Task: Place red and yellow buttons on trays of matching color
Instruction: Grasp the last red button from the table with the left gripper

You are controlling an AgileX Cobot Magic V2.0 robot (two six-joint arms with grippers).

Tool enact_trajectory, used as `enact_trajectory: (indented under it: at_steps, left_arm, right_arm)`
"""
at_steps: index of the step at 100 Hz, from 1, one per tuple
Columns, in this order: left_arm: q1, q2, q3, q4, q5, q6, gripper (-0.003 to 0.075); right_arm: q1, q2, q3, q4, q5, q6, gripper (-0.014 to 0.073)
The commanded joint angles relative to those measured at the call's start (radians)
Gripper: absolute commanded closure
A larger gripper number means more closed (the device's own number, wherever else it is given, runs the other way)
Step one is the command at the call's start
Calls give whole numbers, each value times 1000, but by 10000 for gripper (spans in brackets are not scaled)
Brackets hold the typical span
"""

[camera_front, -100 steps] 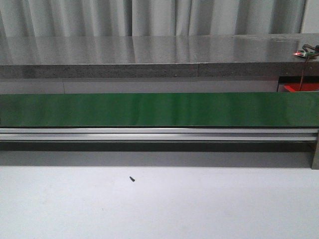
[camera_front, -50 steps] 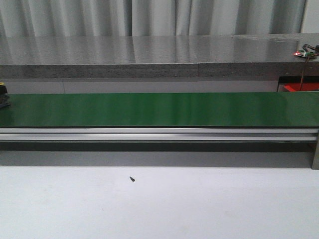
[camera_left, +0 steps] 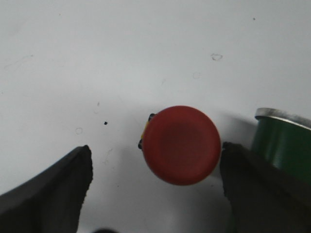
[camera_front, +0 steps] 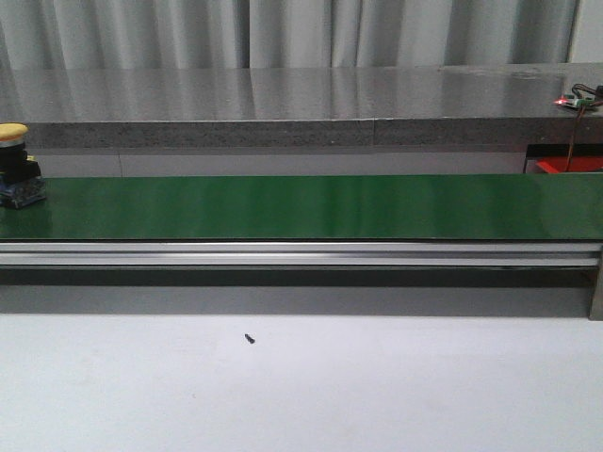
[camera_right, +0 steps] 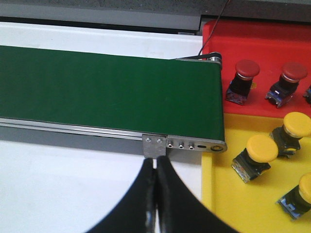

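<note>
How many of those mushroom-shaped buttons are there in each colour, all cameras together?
Red buttons: 3, two on the red tray, one on the table between the open left gripper fingers.
Yellow buttons: 4, three on the yellow tray, one on the green belt.
Total: 7. A piece cut off at the red tray's edge is not counted.

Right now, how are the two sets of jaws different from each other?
The left gripper has its jaws spread wide, while the right gripper has its jaws pressed together. A red button sits between the left jaws, not yet clamped; the right jaws hold nothing. The left hangs over the white table, the right near the end of the green belt. Both have dark fingers.
</note>
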Motion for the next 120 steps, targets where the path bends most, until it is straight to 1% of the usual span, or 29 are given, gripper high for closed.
enact_trajectory:
  at_steps: [1, 16, 23, 28, 49, 57, 66, 85, 102, 109, 120]
  left_arm:
    - [3, -42, -27, -6, -63, -8, 185]
    - [2, -38, -27, -6, -103, -8, 186]
    - [2, -38, -27, -6, -108, -8, 211]
    - [2, -38, -27, -6, -108, -8, 248]
    - [2, -38, -27, -6, -108, -8, 470]
    - [2, -38, -27, -6, -108, -8, 527]
    - [2, -45, -27, -6, -98, -8, 567]
    - [2, -125, -27, -6, -28, -8, 580]
    - [2, -249, -11, -6, -13, -8, 582]
    - [-7, -306, 13, -6, -7, -8, 582]
    - [-50, -387, 65, -17, -7, -6, 582]
  right_arm:
    - [0, 1, -26, -4, -71, -6, 659]
    - [0, 1, -26, -4, -71, -6, 659]
    - [0, 1, -26, -4, -71, -6, 659]
    - [0, 1, -26, -4, -71, -6, 659]
    - [0, 1, -26, -4, -71, -6, 659]
    - [0, 1, -26, -4, -71, -6, 659]
    - [0, 1, -26, -4, -71, -6, 659]
    - [0, 1, -26, -4, -71, -6, 659]
    - [0, 1, -26, -4, -71, -6, 659]
    - [0, 1, -26, -4, -71, -6, 659]
    - [0, 1, -26, -4, -71, -6, 659]
